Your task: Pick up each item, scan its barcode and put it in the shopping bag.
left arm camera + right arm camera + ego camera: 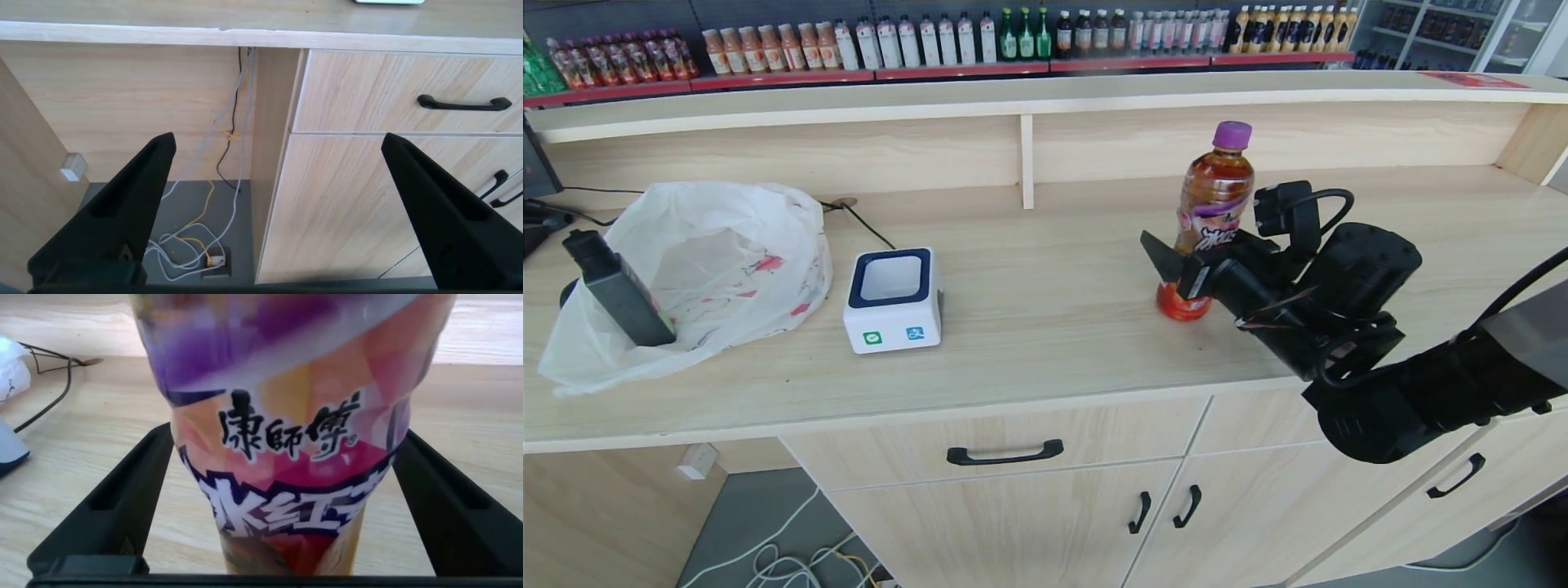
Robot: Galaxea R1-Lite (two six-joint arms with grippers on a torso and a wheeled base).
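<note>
A tea bottle point(1213, 214) with a purple cap stands upright on the wooden counter point(1045, 327), to the right of the middle. My right gripper point(1186, 273) is open, with a finger on each side of the bottle's lower half. Up close, the bottle's label point(286, 400) sits between the two black fingers point(114, 514). The white scanner point(892, 299) with a blue-rimmed window stands left of centre. The white shopping bag point(719, 261) lies open at the far left. My left gripper point(278, 143) hangs open, holding nothing, in front of the cabinet below the counter.
A dark grey bottle-like object point(617, 286) stands at the bag's mouth. A raised shelf with a divider point(1027, 159) backs the counter. A cable point(866, 222) runs behind the scanner. Drawers with black handles point(1005, 453) sit under the counter edge.
</note>
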